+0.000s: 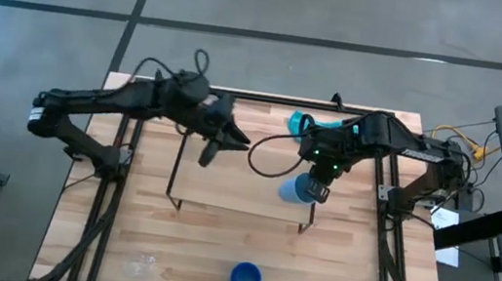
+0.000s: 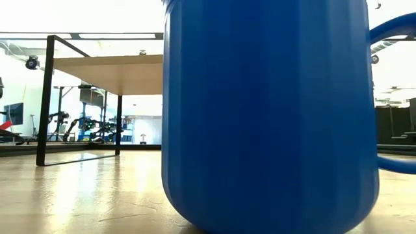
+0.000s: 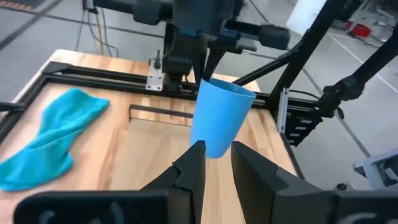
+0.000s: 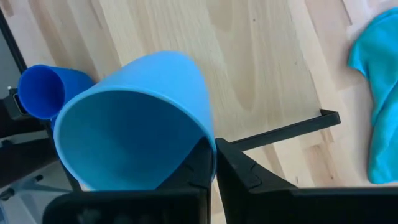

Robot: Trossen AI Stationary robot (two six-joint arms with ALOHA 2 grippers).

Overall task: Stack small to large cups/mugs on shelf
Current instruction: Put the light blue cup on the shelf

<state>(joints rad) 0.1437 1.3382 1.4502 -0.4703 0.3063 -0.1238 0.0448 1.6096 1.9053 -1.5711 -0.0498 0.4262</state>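
Wooden table (image 1: 217, 244), frame centre: my right gripper (image 1: 317, 190) pinches the light blue cup (image 1: 297, 188) rim above the shelf (image 1: 245, 184) – I should lower slowly, upright; left gripper (image 1: 231, 142) slightly open, moving.

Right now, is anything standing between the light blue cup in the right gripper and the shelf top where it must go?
Nothing visible. The right gripper holds the cup by its rim over the shelf's right end, and the board below it is bare. The left gripper is moving over the shelf's left part.
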